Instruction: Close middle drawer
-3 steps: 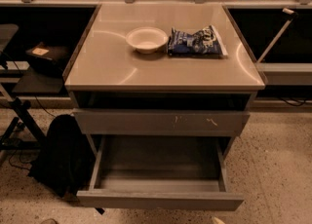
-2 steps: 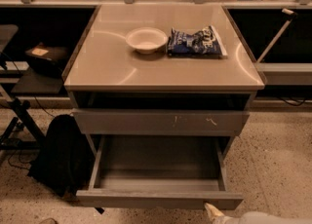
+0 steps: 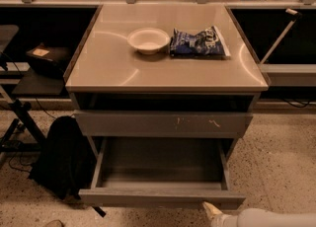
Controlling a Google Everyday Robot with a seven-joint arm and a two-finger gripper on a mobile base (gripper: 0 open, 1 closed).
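One drawer open: the wide grey handle-less middle drawer (image 3: 158, 198) is pulled far out of the cabinet, and its grey box interior is exposed.
Drawer location: low in the cabinet, below the grey upper drawer front with pale scratch marks (image 3: 163, 124), which sits almost flush.
End effector position: the pale end effector (image 3: 213, 211) enters from the lower right on a white arm, just beside the right part of the drawer front's lower edge. The drawer's movement suggests contact.
End effector state: cannot be told from this view.
Step in hand: pushing the drawer closed. By my judgement the closing push has just begun, as the drawer has moved slightly in.
Next move calls for: a continued straight push toward the cabinet. An off-centre push could skew the drawer on its runners.
Tabletop contents: a white round bowl (image 3: 148, 40) and a blue crinkled snack bag (image 3: 198, 42) lie side by side on the beige glossy tabletop (image 3: 113, 68), well apart from the work.
Change from earlier frames: a second ago only a tip showed at the bottom edge. The arm now shows along the bottom edge. The drawer has moved slightly in; bowl and bag are unmoved.
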